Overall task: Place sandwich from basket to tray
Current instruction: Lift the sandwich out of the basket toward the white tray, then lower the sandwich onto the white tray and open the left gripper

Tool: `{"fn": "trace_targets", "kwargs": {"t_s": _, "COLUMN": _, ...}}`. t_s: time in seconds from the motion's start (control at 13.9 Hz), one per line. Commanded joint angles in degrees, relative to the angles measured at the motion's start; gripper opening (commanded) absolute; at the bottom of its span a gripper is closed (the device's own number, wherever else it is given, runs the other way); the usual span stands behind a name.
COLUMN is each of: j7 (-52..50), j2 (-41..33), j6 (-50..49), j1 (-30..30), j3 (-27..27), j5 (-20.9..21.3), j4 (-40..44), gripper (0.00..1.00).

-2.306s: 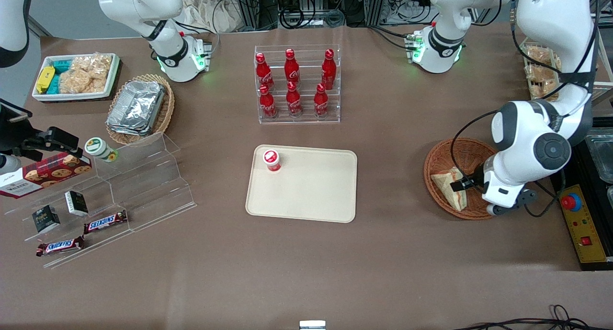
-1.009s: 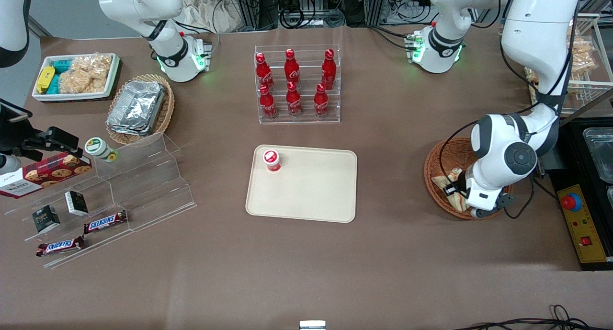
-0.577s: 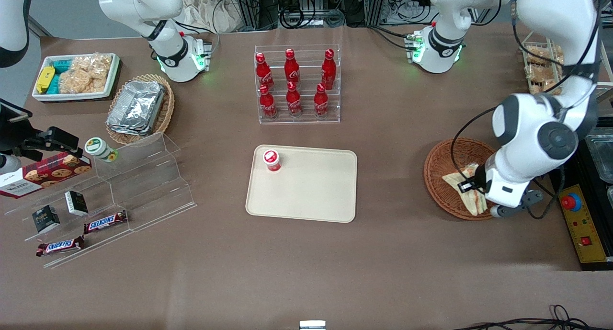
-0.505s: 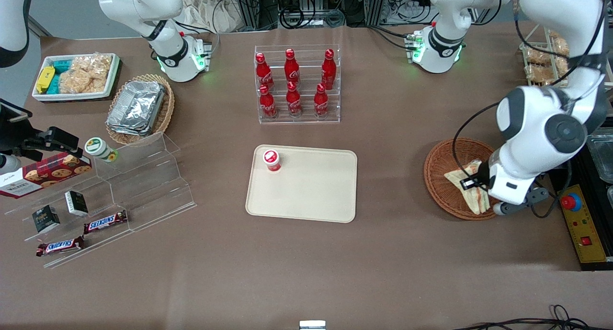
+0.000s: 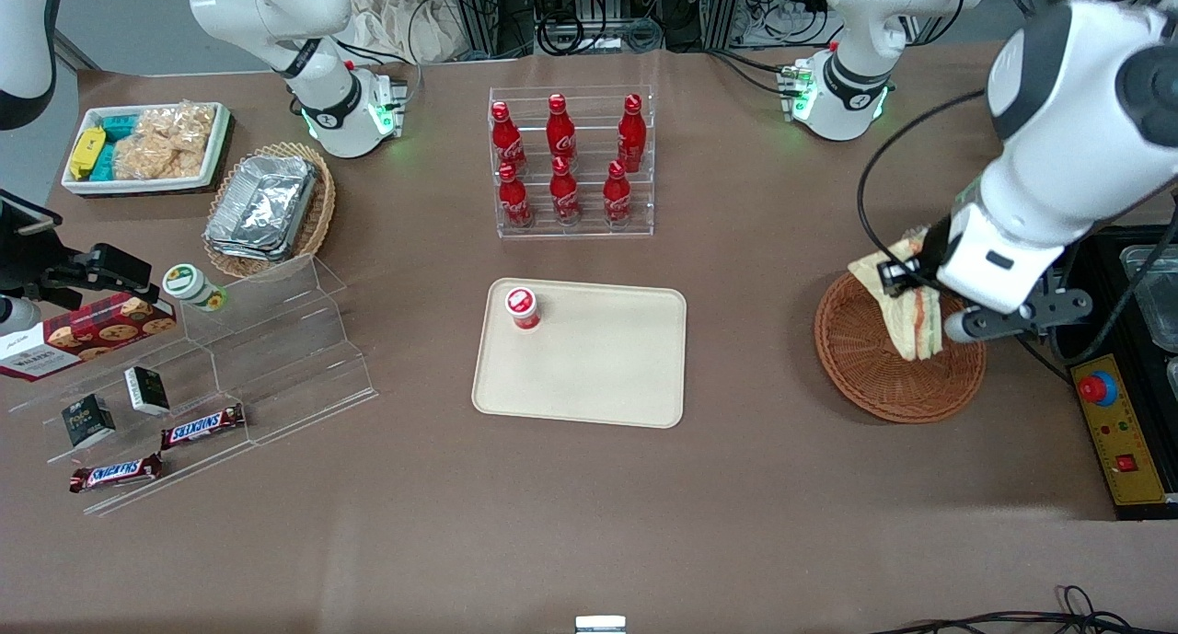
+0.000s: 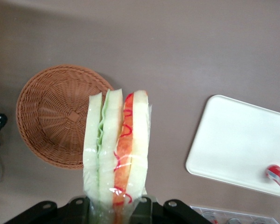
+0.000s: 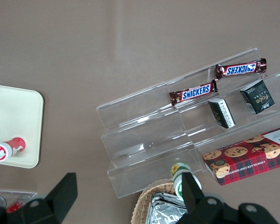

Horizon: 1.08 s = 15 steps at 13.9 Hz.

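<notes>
Above the basket (image 5: pixel 897 367), clear of its weave, the sandwich (image 5: pixel 906 303) hangs pinched in the gripper (image 5: pixel 911 289), whose two fingers are closed on its narrow end. It is a wedge in clear film: from the wrist camera its cut edge shows pale bread slices (image 6: pixel 139 140) on the outside, a green leafy layer (image 6: pixel 105 140) beside one slice and an orange-red layer (image 6: pixel 123 144) with thin red squiggles beside another, the film wrinkled and glossy where the fingers (image 6: pixel 142 207) grip it. Seen from the front, the wedge hangs point-down with its striped edge turned toward the front camera. The basket itself is a round, shallow, reddish-brown wicker bowl and nothing lies in it; its bare woven floor shows in the wrist view (image 6: pixel 60 116). Toward the parked arm's end of the table from it lies the tray (image 5: pixel 598 376), cream-beige with rounded corners, well apart from the basket; on it stands only a small red-capped cup (image 5: pixel 522 307) near the corner farthest from the camera and from the basket. Farther from the camera than the tray, a clear acrylic rack (image 5: pixel 572 165) holds six red bottles in two rows of three. Near the parked arm's end, a lighter wicker basket (image 5: pixel 313 220) holds stacked foil containers (image 5: pixel 262 201), and a white tub (image 5: pixel 147 183) holds bagged snacks.
</notes>
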Motion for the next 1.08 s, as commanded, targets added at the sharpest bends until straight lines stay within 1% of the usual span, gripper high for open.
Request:
{"fn": "trace_targets", "kwargs": {"t_s": 0.0, "j7": -4.5, "j2": 0.9, "j6": -3.1, "j1": -0.4, "j3": -5.1, "j5": 2.6, "j4": 3.7, "gripper": 0.26}}
{"fn": "trace_targets", "kwargs": {"t_s": 0.14, "j7": -9.2, "j2": 1.4, "j6": -3.1, "j1": -0.6, "j3": -10.8, "j5": 5.7, "j4": 3.7, "gripper": 0.26}}
{"fn": "trace_targets", "kwargs": {"t_s": 0.22, "j7": -12.0, "j2": 2.1, "j6": -2.8, "j1": -0.6, "j3": -13.4, "j5": 6.4, "j4": 3.6, "gripper": 0.26}}
{"fn": "trace_targets", "kwargs": {"t_s": 0.36, "j7": -15.2, "j2": 5.1, "j6": -2.0, "j1": -1.6, "j3": -16.9, "j5": 8.6, "j4": 3.5, "gripper": 0.26}}
{"fn": "trace_targets", "kwargs": {"t_s": 0.43, "j7": -16.1, "j2": 7.6, "j6": -0.9, "j1": -3.2, "j3": -17.2, "j5": 10.1, "j4": 3.5, "gripper": 0.26}}
{"fn": "trace_targets", "kwargs": {"t_s": 0.58, "j7": -20.6, "j2": 12.5, "j6": 4.4, "j1": -6.4, "j3": -17.2, "j5": 11.9, "j4": 3.4, "gripper": 0.26}}
{"fn": "trace_targets", "kwargs": {"t_s": 0.79, "j7": -25.6, "j2": 21.2, "j6": 12.7, "j1": -9.2, "j3": -17.2, "j5": 16.0, "j4": 3.4, "gripper": 0.26}}
{"fn": "trace_targets", "kwargs": {"t_s": 1.01, "j7": -27.1, "j2": 28.5, "j6": 20.2, "j1": -9.3, "j3": -17.2, "j5": 16.3, "j4": 3.6, "gripper": 0.25}}
